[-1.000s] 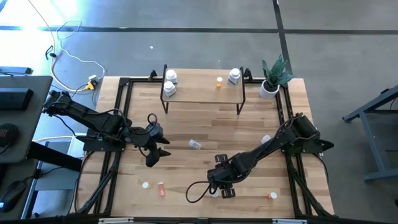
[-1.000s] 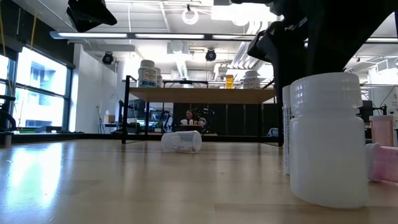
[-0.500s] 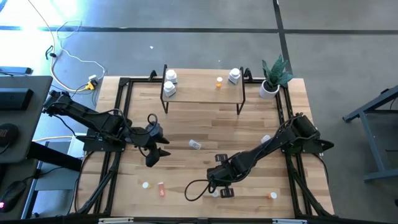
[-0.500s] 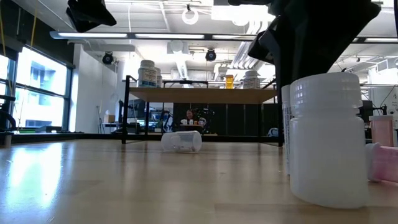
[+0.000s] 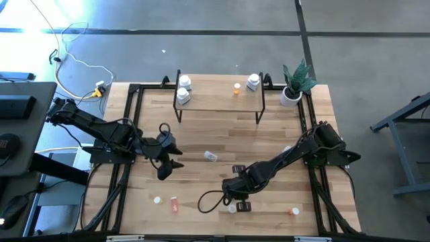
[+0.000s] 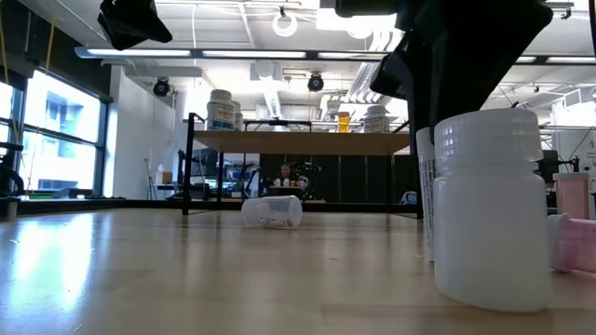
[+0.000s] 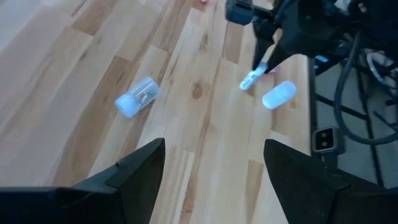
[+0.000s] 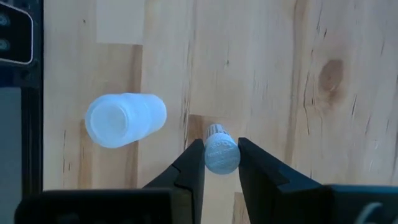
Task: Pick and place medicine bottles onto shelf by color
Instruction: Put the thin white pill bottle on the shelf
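- Here, on the left, the left pincer (image 5: 166, 161) hangs above the bench (image 5: 201, 134), which is of pale wood planks; its dark fingers are spread and hold nothing.
- Near the middle, a small clear bottle (image 5: 211, 156) with round body lies on its side, apart from both arms.
- Behind it, the shelf (image 5: 218, 99), a flat wood board on thin black legs, carries two white bottles (image 5: 183, 90), one tiny orange bottle (image 5: 236, 88) and another white bottle (image 5: 253, 82).
- To the right, the right pincer (image 8: 221, 163) has its fingers on both sides of a small white ribbed-cap bottle (image 8: 221, 154); I cannot tell if they press it.
- Beside it stands a cloudy white bottle (image 8: 124, 119).
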{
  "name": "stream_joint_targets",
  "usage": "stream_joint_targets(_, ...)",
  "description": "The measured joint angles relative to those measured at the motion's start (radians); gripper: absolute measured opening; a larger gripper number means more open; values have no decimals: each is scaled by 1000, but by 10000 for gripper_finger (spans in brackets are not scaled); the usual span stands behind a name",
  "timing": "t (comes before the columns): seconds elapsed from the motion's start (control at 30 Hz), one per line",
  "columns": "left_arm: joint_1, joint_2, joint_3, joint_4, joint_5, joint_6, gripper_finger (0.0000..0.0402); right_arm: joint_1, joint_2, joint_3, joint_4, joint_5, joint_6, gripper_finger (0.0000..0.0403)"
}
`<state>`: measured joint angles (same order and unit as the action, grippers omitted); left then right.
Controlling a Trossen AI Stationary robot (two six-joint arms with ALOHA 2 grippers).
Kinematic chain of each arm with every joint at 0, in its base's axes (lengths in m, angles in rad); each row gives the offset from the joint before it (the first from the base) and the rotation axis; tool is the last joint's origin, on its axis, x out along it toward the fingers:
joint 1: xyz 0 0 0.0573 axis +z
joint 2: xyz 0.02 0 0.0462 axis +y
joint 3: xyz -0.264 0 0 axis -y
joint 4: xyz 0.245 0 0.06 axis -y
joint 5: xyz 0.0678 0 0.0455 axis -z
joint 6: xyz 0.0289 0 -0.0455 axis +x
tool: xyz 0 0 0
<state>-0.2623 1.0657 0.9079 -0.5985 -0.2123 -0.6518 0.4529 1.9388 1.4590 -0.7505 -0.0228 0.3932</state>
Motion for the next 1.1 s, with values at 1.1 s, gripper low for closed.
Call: stream_joint_targets(1.1, 258, 0, 0, -137, 0, 333, 262, -372, -249, 0, 0, 54, 171, 68)
